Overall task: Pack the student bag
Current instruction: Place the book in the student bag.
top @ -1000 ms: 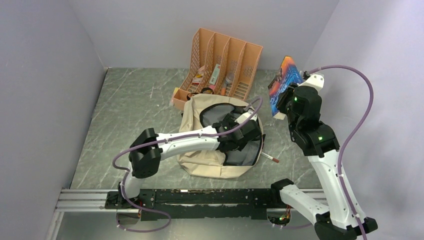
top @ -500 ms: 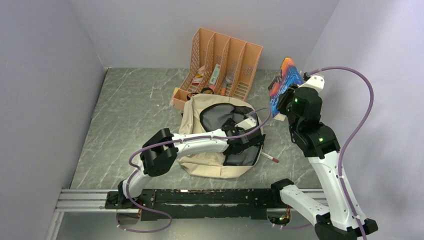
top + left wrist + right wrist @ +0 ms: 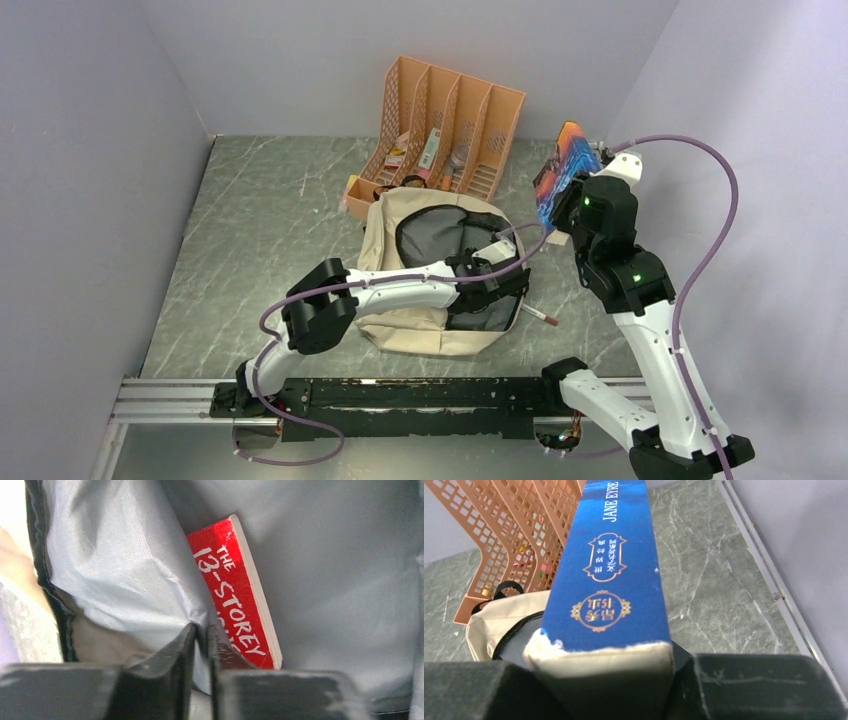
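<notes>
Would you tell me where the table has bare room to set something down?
The table's left stretch, between the left wall and the student bag, is bare. The centre is crowded: bag, orange organizer, left arm, and a pen right of the bag.

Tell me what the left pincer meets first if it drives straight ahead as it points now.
Likely the grey lining fold that the left pincer seems to pinch, then the red book just behind; depth is unclear.

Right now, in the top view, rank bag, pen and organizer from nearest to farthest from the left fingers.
1. The bag: the left fingers are inside its opening.
2. The pen: lying just right of the bag.
3. The organizer: behind the bag, at the back.
</notes>
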